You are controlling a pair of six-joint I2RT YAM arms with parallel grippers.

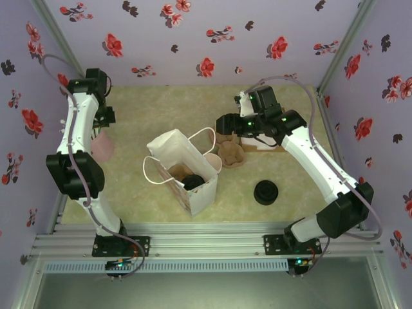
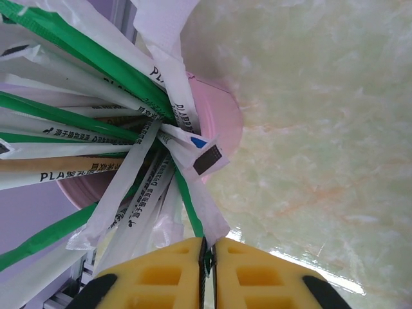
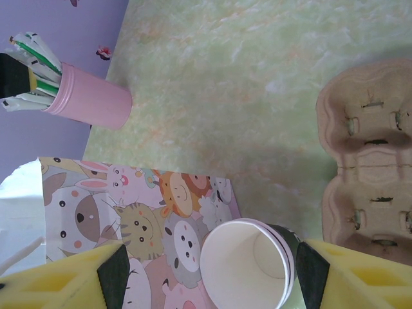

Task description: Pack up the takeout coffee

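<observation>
Yellow fingers of the left gripper [image 2: 208,256] are pressed together on one thin green-and-white wrapped straw [image 2: 190,207], one of a bundle of wrapped straws standing in a pink cup [image 2: 222,112] at the far left of the pale marbled table [image 2: 322,129]. From above, that gripper sits over the pink cup, close to the left wall.

At the middle of the table stands a paper bag [image 1: 168,145], white inside, with cartoon animals printed on its outer wall. The takeout coffee [image 1: 193,181] is inside the bag, its black lid facing up, beside a brown pulp carrier [image 1: 177,172] that is also inside.

The right gripper [image 3: 213,277] has its fingers spread wide and grips nothing. Between them, seen from the wrist, is a lidless cup [image 3: 248,267] with a white inside, just beside the bag's right wall. A second pulp carrier [image 3: 370,187] lies to the right of that cup. A stack of black lids [image 1: 265,192] stands nearer, right of the bag and apart from it
</observation>
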